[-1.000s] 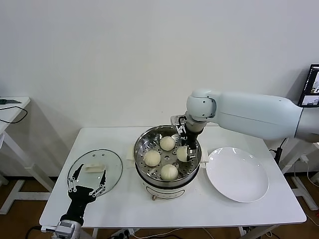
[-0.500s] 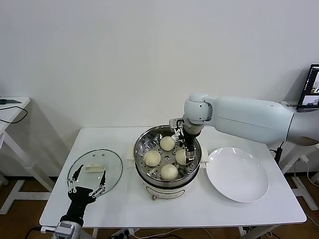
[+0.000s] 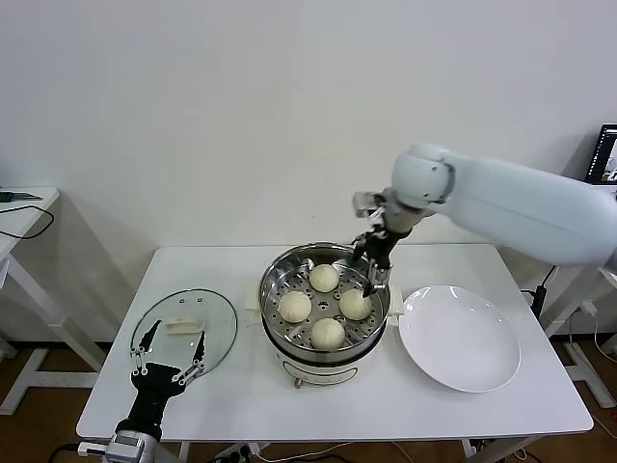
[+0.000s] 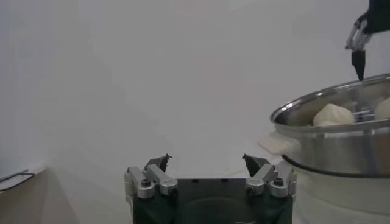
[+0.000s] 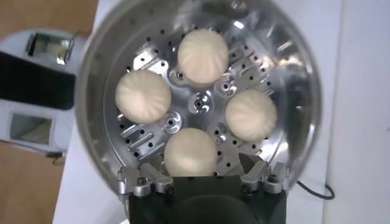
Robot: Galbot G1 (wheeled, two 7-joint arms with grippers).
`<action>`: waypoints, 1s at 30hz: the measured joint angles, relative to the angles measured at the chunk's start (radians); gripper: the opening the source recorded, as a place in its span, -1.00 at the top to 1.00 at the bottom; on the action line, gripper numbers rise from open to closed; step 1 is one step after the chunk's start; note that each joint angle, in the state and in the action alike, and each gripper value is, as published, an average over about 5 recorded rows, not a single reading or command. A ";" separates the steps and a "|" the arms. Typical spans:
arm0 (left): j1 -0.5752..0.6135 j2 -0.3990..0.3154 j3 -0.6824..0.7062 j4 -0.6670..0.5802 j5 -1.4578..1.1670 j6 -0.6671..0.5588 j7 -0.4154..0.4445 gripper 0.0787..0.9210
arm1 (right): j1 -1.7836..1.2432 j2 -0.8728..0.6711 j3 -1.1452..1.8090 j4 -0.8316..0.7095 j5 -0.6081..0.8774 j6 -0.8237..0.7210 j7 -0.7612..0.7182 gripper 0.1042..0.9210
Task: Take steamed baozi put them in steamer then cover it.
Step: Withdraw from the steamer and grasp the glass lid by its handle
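Several cream-white baozi (image 3: 324, 278) lie on the perforated floor of the shiny steamer (image 3: 280, 270) at the table's middle. My right gripper (image 3: 374, 262) hangs open and empty above the steamer's far right rim, clear of the buns. In the right wrist view it (image 5: 196, 161) looks straight down on the baozi (image 5: 203, 56) inside the steamer (image 5: 97, 79). The glass cover (image 3: 217, 323) with its white handle (image 3: 180, 325) lies flat on the table at the left. My left gripper (image 3: 171, 355) stands open over the cover's near edge, holding nothing.
A flat white plate (image 3: 460, 338) sits to the right of the steamer. The steamer rests on a white pot base (image 3: 318, 371). In the left wrist view the steamer (image 4: 341, 146) stands to the right of the open left gripper (image 4: 206, 159).
My right gripper opened, left a baozi on the steamer's right side, then rose up and to the right out of the basket. The left arm has not moved.
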 measured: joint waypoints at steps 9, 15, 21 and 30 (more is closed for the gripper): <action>-0.021 -0.010 0.005 0.005 0.001 -0.004 -0.022 -0.77 | -0.353 -0.161 0.477 0.049 0.048 0.090 0.106 -0.76; -0.044 -0.014 0.010 0.026 0.013 -0.012 -0.044 -0.77 | -0.702 -0.215 0.834 0.117 0.118 0.223 0.324 -0.76; -0.066 -0.016 0.016 0.052 0.014 -0.038 -0.053 -0.77 | -1.078 -0.201 1.168 0.215 0.155 0.358 0.576 -0.76; -0.094 -0.014 0.020 0.095 0.004 -0.073 -0.054 -0.77 | -1.534 -0.058 1.525 0.361 0.136 0.525 0.904 -0.76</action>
